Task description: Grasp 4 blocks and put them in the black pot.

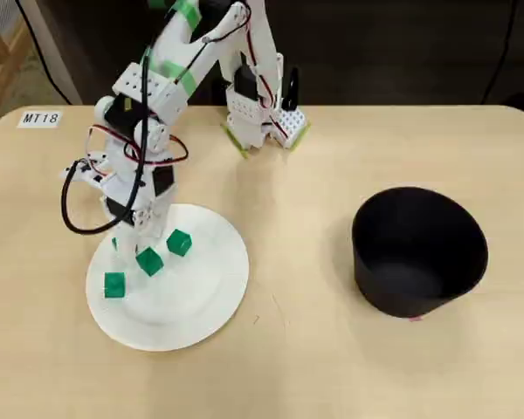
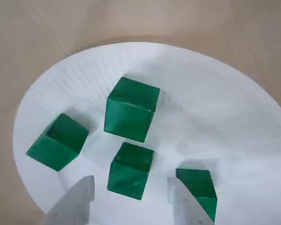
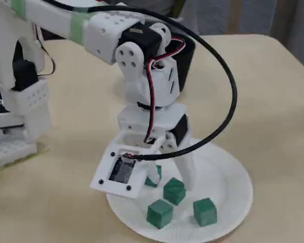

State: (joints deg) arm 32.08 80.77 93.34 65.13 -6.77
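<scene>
Wooden table [image 1: 332,367]; white plate [image 2: 215,103] cut off, pincer [image 2: 131,199] parted astride one block [image 2: 129,170], tips cropped.

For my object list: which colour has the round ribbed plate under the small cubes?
White; the round ribbed plate shows best in the wrist view.

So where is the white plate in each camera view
Overhead view: white plate lower left, below the arm.
Wrist view: fills most of the frame, fingers at bottom edge.
Fixed view: bottom centre-right, under the gripper.
Shared landmark: the green blocks on it.
</scene>
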